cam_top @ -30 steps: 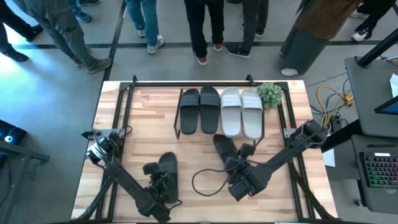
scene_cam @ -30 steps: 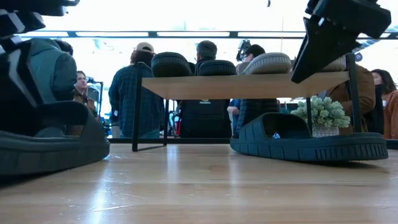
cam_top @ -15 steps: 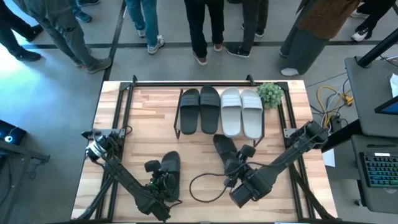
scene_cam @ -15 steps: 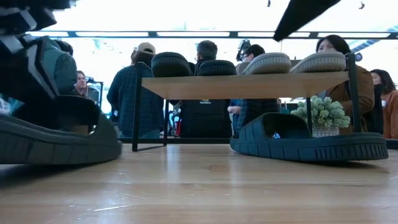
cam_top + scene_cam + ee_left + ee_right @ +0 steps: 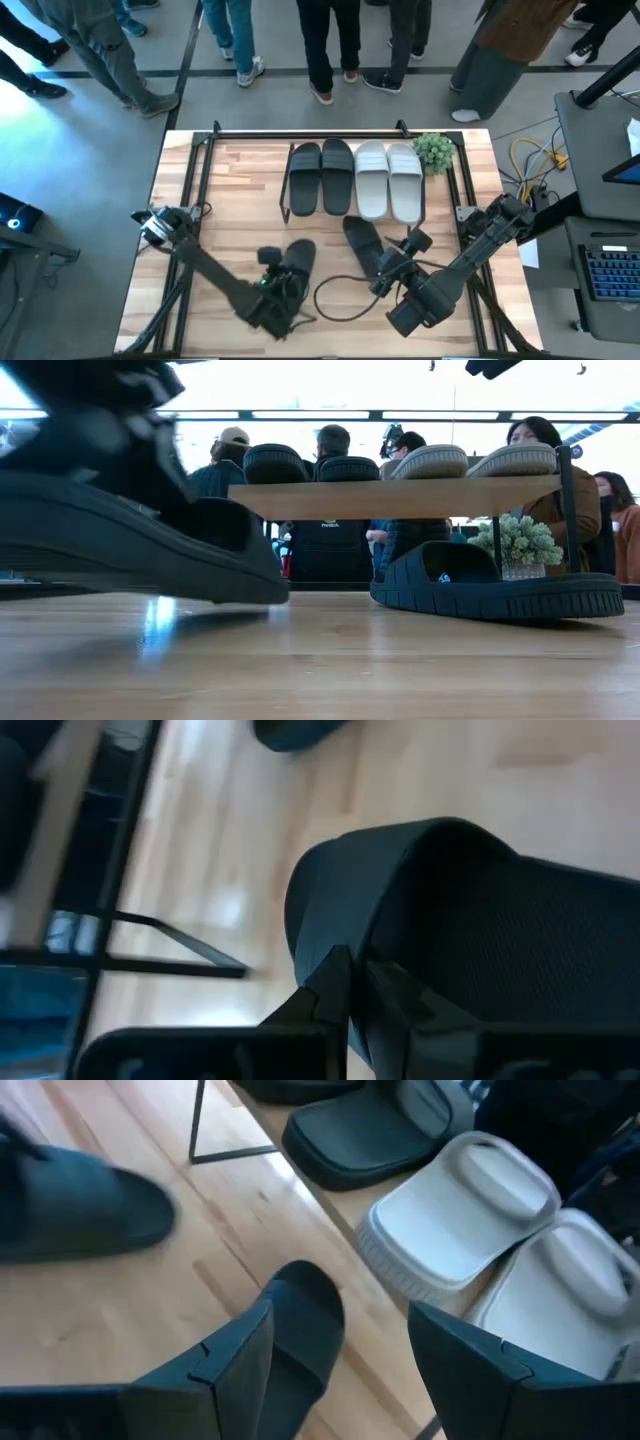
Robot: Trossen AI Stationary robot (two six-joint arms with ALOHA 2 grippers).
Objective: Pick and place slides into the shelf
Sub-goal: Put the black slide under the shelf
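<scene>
The shelf (image 5: 352,212) carries two black slides (image 5: 320,176) and two pale slides (image 5: 388,178) on its wood top (image 5: 400,498). A third black slide (image 5: 362,245) lies flat on its sole on the table in front of the shelf (image 5: 500,585). My left gripper (image 5: 272,287) is shut on a fourth black slide (image 5: 296,260), which looms large on the left of the low view (image 5: 130,540). My right gripper (image 5: 392,266) is open and hovers above the lying slide (image 5: 305,1330), touching nothing. My left gripper pinches the black slide between its two fingers (image 5: 335,982) at an edge of the slide (image 5: 375,945) near one rounded end; which part this is does not show. The slide is lifted clear of the table and tilted, with its right end lower (image 5: 270,592).
A black cable (image 5: 340,300) loops on the table between the two arms. A small potted plant (image 5: 433,150) stands by the shelf's right end. Black frame rails (image 5: 192,200) run along the table's edges. Several people stand beyond the far edge (image 5: 330,510).
My left gripper has carried the black slide up off the table and toward the right, nearer the table's middle; the slide now hangs tilted. My right gripper has risen away from the lying slide, out of the low view.
</scene>
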